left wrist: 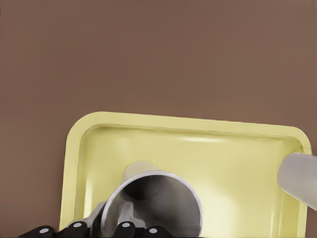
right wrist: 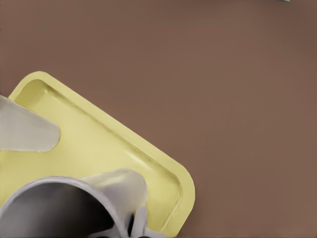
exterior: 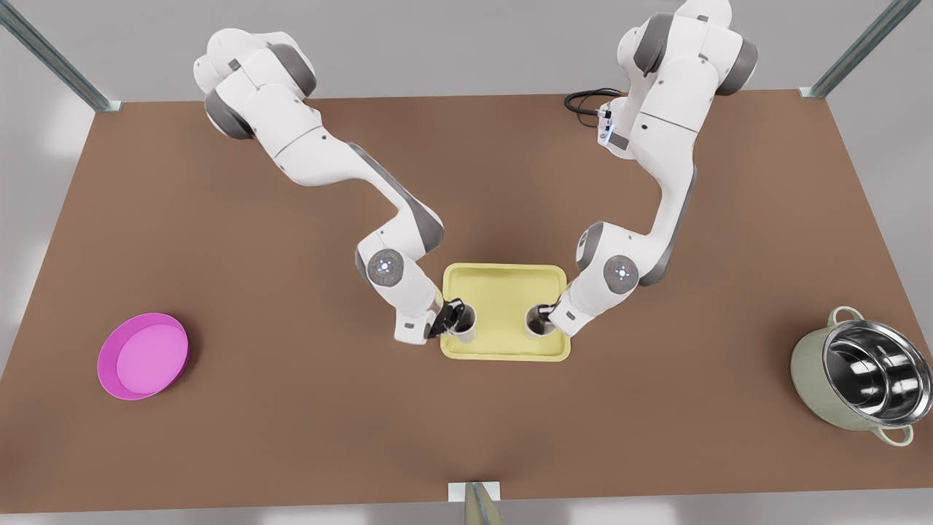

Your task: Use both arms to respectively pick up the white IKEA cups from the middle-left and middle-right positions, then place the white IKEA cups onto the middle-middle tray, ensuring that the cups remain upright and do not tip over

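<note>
- A round magenta-pink bowl [exterior: 143, 356] sits on the brown table [exterior: 291, 437], far toward the front view's left, tilted so its paler pink inside shows.
- A large pot [exterior: 860, 375] stands far toward the front view's right. Its outside is pale grey-green, its lining shiny steel, and it has two loop handles.
- A black cable [exterior: 587, 100] loops at the table's far edge.
- Metal frame posts [exterior: 51, 55] rise at the far corners.

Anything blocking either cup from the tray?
Nothing visible. The left end effector holds the left cup and the right end effector holds the right cup, both already over the tray, apart from each other.
</note>
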Tool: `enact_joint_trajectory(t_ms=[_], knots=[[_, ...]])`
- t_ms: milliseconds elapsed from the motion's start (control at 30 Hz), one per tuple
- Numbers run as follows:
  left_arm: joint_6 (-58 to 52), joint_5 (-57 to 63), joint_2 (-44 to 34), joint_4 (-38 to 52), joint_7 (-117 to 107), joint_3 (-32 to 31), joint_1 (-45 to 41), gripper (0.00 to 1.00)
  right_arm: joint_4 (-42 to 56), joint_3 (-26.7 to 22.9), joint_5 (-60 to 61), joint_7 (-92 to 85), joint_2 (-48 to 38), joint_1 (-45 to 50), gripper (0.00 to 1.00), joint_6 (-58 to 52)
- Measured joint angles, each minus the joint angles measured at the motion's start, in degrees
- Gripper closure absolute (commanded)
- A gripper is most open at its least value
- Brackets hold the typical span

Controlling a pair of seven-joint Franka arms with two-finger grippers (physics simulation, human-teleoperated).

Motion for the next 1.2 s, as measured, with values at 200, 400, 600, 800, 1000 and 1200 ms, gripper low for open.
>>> enact_joint_trajectory(t_ms=[200,400,600,800,1000,1200], knots=[[0.71,-1.87,-0.31,-0.03,-0.09,-0.02,0.27,0.00,-2.66,0.07,0.51,3.04,0.31,2.82,0.79,0.59],[-3.76,-0.58,-5.43,0.67,-2.00,0.29,0.79,0.00,-4.26,0.08,0.49,4.98,1.05,3.34,0.79,0.51],[-32.89,10.81,-9.65,25.32,-3.21,1.35,9.13,0.00,-3.70,0.05,-0.35,7.37,0.98,3.15,0.00,-0.02],[-54.62,18.20,-16.19,28.51,1.25,3.82,11.29,0.00,-3.11,-0.01,-1.81,11.11,0.74,3.17,0.00,-1.04],[-63.19,16.58,-15.51,28.62,4.79,3.87,11.51,0.00,-4.54,1.27,-0.26,11.22,-4.87,4.39,0.00,-3.25],[-66.38,15.01,-15.45,28.53,7.35,3.95,11.85,0.00,-3.68,0.96,-1.18,11.25,-11.08,-4.57,0.00,-21.54]])
